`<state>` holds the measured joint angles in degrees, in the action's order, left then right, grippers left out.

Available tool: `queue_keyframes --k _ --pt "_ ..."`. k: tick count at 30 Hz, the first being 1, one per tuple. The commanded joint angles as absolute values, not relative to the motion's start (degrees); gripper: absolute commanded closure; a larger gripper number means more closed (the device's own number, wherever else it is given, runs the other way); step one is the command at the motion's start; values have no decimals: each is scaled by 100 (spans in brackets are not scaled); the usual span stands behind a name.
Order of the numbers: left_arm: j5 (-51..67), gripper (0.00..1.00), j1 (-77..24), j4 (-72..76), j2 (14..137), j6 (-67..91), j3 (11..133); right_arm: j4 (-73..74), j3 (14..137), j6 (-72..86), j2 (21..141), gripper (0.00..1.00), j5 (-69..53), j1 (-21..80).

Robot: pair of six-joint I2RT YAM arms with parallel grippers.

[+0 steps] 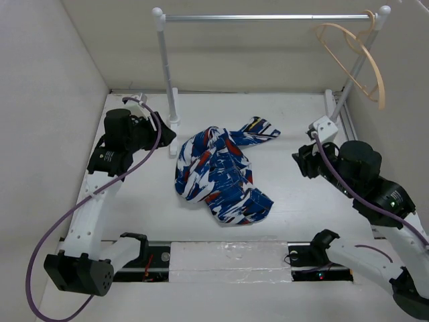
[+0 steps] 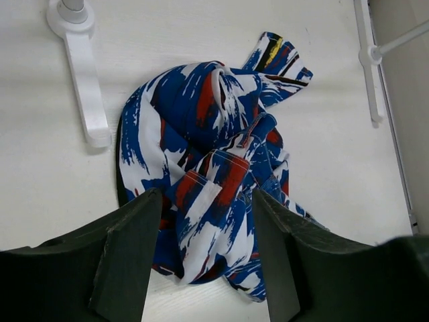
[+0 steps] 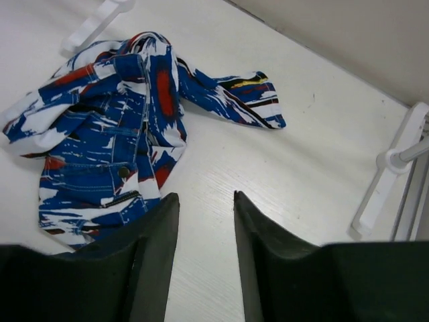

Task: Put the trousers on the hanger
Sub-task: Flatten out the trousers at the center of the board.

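Note:
The trousers (image 1: 218, 168) lie crumpled in a heap at the middle of the table, one leg end pointing back right. They also show in the left wrist view (image 2: 208, 168) and the right wrist view (image 3: 107, 141). The tan hanger (image 1: 355, 60) hangs by its hook at the right end of the silver rail (image 1: 268, 17). My left gripper (image 1: 167, 137) is open and empty, just left of the heap; in its wrist view (image 2: 204, 201) the cloth shows between the fingers. My right gripper (image 1: 303, 161) is open and empty, right of the trousers, above bare table (image 3: 201, 198).
The rail stands on two white posts, the left one (image 1: 166, 74) with its foot (image 2: 84, 80) just behind my left gripper, the right one (image 1: 348, 80) with its foot (image 3: 382, 194) behind my right gripper. White walls close the left, back and right sides.

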<state>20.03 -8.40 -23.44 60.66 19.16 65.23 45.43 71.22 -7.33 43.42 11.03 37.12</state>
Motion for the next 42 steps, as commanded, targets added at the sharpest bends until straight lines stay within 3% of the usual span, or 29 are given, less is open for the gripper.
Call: queue_keyframes --k 1,2,3,7,10,12,13,15,16,18,19,22,24,36,39,42 --pt "1846 49 -817 -2416 6012 1881 6652 4307 7066 -940 4561 59 748 3683" --pt "1637 51 -817 -2521 6029 1820 6732 4289 7075 -993 4744 90 634 3683" --pt "1261 58 -817 -2766 6090 1793 6985 4150 7093 -1324 5051 100 59 3683" --pt "897 61 -817 -2769 6178 2038 7163 3755 6909 -1468 5361 100 -307 3683" --pt "1343 68 -817 -2593 6573 2416 7286 3350 6750 -1608 5765 100 -553 3683" --pt "1512 78 -817 -2558 6915 2679 7060 3139 6697 -1748 6167 89 -808 3683" --pt "1503 88 -817 -2445 6969 2750 6892 2938 6680 -1793 6309 71 -878 3683" --pt "1564 89 -817 -2251 7005 2874 6288 2813 6750 -2002 6834 49 -1159 3683" --pt "1625 82 -817 -2050 6970 2961 6084 2717 6811 -2073 6994 37 -1204 3683" --pt "1818 68 -817 -1873 6891 3102 5506 2576 6995 -2205 7337 29 -1265 3683" --pt "1889 51 -817 -1663 6865 3242 5337 2392 7057 -2258 7652 22 -1300 3683" --pt "2021 27 -817 -1259 6811 3410 4677 2206 7460 -2382 8433 12 -1371 3683" --pt "2100 20 -817 -1117 6925 3542 4361 2206 7890 -2382 8840 10 -1712 3604" --pt "1758 22 -817 -220 7786 4069 3682 2320 9228 -2865 10713 12 -2794 3384" --pt "1609 24 -817 -132 8094 4104 3709 2364 9360 -2892 10968 17 -3111 3331" --pt "1600 25 -817 -44 8454 4157 3726 2390 9422 -2839 11100 31 -3445 3278"
